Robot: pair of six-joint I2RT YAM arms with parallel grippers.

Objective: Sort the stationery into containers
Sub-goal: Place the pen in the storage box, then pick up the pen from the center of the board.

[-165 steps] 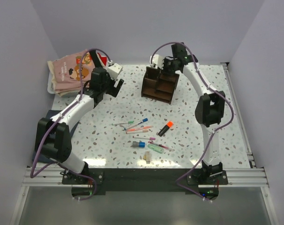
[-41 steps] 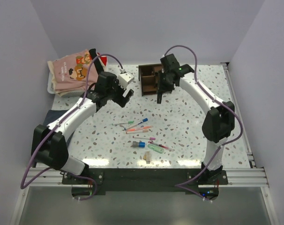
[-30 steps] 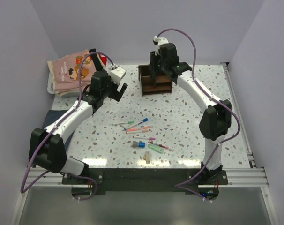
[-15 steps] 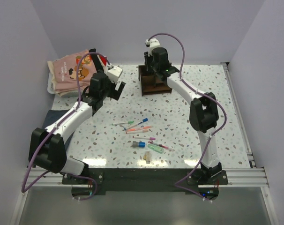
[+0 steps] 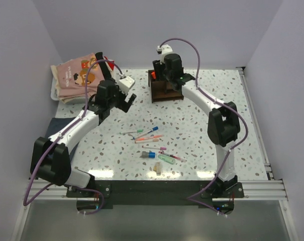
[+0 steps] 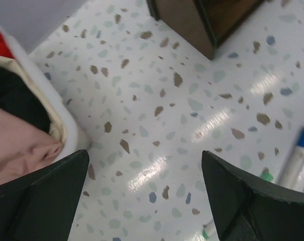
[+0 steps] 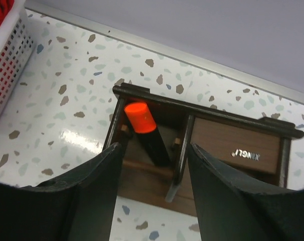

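Left claw point(image 5: 124, 99), spread, is nearer the blue-capped pen point(image 5: 151, 132) at its five o'clock, axis two-to-eight; right claw point(image 7: 154, 150) spread over the organizer point(image 7: 232, 150).

You've got plain lilac walls point(image 5: 142, 30) boxing in a speckled terrazzo counter point(image 5: 192, 135), with glare patches shining along its near edge.

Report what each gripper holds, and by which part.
Nothing is held. The right gripper is open above the organizer; the orange highlighter stands in a compartment, clear of it. The left gripper is open above the table.
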